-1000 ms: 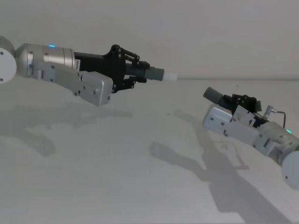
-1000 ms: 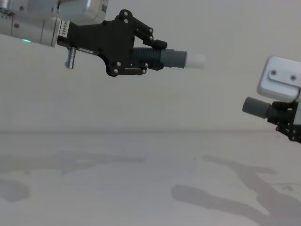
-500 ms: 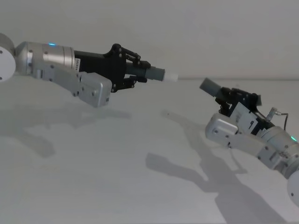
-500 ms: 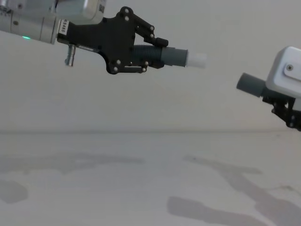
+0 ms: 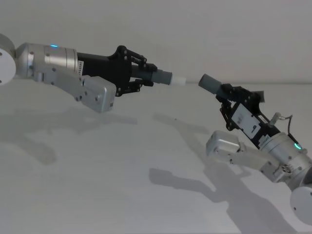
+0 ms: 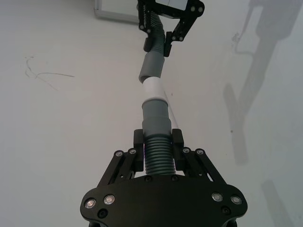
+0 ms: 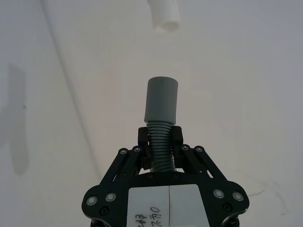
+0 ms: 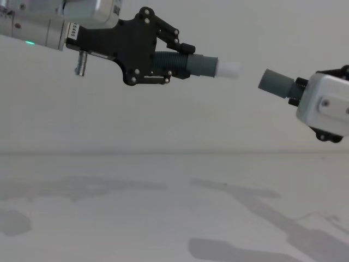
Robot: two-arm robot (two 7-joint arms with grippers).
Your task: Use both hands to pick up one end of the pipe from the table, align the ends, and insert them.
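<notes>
Hovering above the counter (image 5: 97, 170), left claw (image 5: 144, 75) pinches the white-tipped piece (image 5: 163, 78); right claw (image 5: 228, 93) pinches the plain-cuffed piece (image 5: 209, 84). Pickup done; the two sit near but apart, so final alignment & insertion left.

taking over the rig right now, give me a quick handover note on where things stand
Left hand: shut on the white-tipped pipe piece, in the air above the table, white tip pointing rightward.
Right hand: shut on the other pipe piece, also raised, cuff facing the tip.
Done: both pieces picked up, ends facing across a gap.
Left: the cuff looks slightly lower and tilted in the chest view; line it up, then push the tip in.
</notes>
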